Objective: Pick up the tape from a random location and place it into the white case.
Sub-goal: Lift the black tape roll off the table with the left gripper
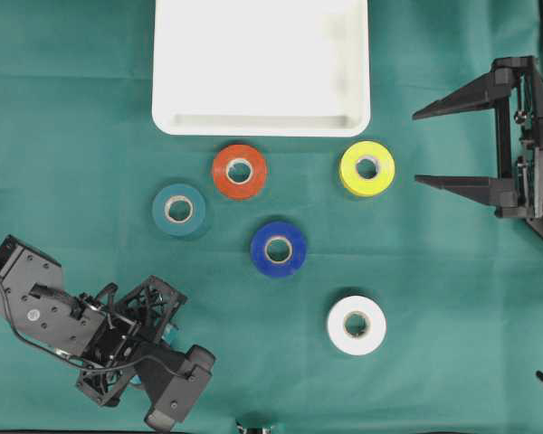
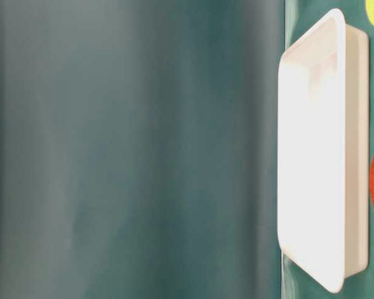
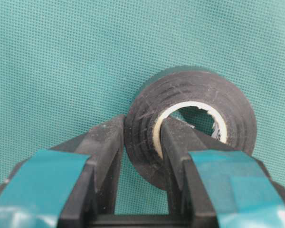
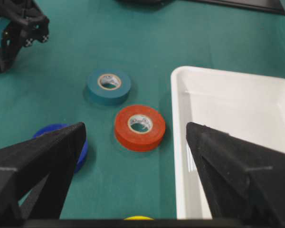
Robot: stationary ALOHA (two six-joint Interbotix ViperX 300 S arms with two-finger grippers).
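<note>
My left gripper (image 3: 145, 130) is shut on a black tape roll (image 3: 228, 99). One finger is inside the roll's white core and the other presses the outer wall, with green cloth just beneath. Overhead, that gripper (image 1: 154, 348) is at the lower left and the arm hides the roll. The white case (image 1: 262, 125) lies empty at the top centre, its rim (image 4: 180, 142) also showing in the right wrist view. At the right edge my right gripper (image 1: 418, 146) stands open and holds nothing, pointing left toward the yellow tape (image 1: 367, 168).
Loose rolls lie on the green cloth between the case and my left arm: red (image 1: 239, 171), teal (image 1: 179, 209), blue (image 1: 279, 249) and white (image 1: 357, 325). The table-level view shows the case's side wall (image 2: 355, 156) and blurred green.
</note>
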